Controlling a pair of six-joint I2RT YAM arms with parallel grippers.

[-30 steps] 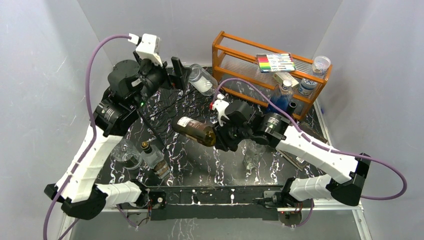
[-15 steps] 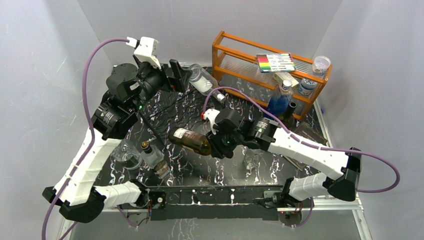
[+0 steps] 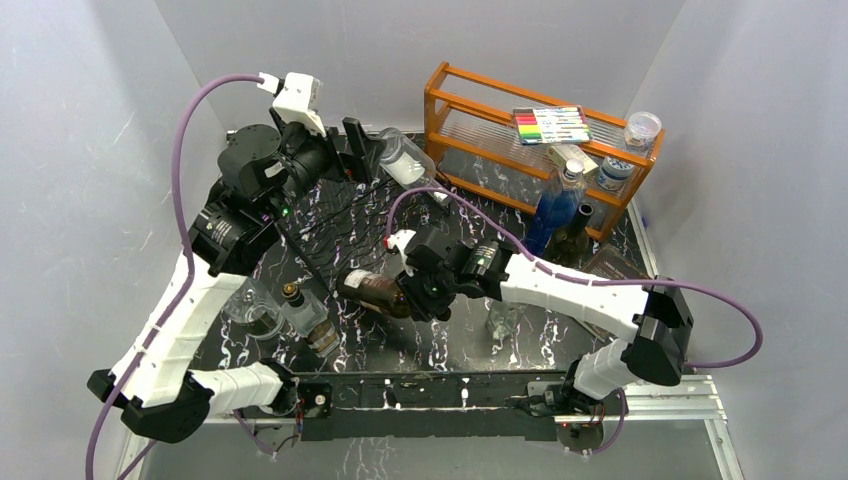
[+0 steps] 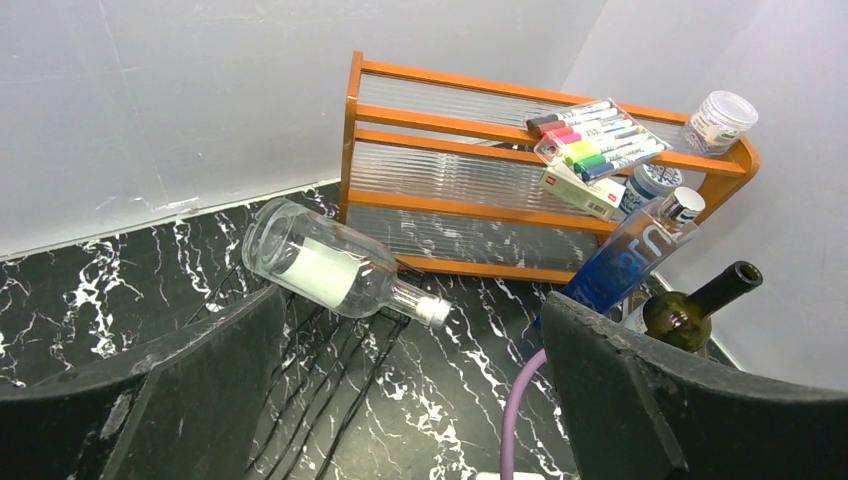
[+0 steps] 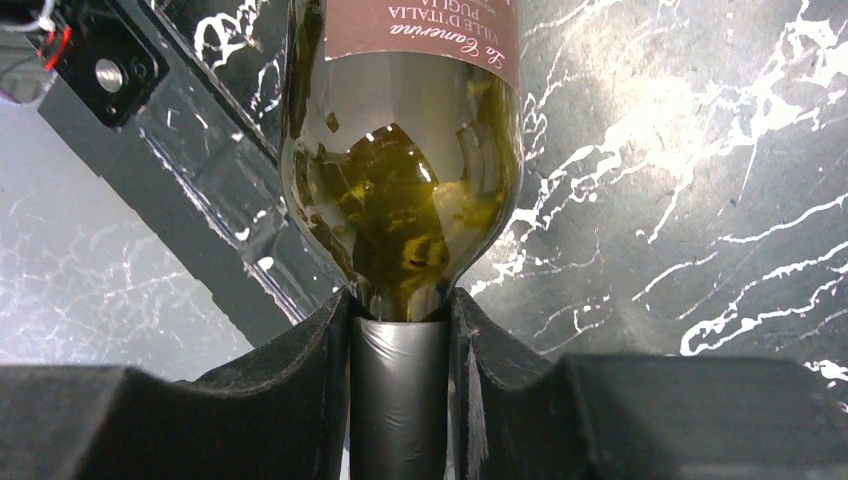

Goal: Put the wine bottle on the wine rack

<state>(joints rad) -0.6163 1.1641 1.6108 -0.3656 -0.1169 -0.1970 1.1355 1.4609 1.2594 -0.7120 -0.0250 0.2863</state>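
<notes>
Right gripper (image 5: 400,322), clamped on the wine bottle's (image 3: 375,290) neck, holds it lying base-leftward at frame centre; the wine rack (image 4: 360,385) lies upper left, near the open left gripper (image 4: 410,395).

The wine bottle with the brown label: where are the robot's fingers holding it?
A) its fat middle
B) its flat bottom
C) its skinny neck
C: the right wrist view shows the right arm's fingers pinching the wine bottle at its foil-wrapped neck, just below the shoulder.
</notes>
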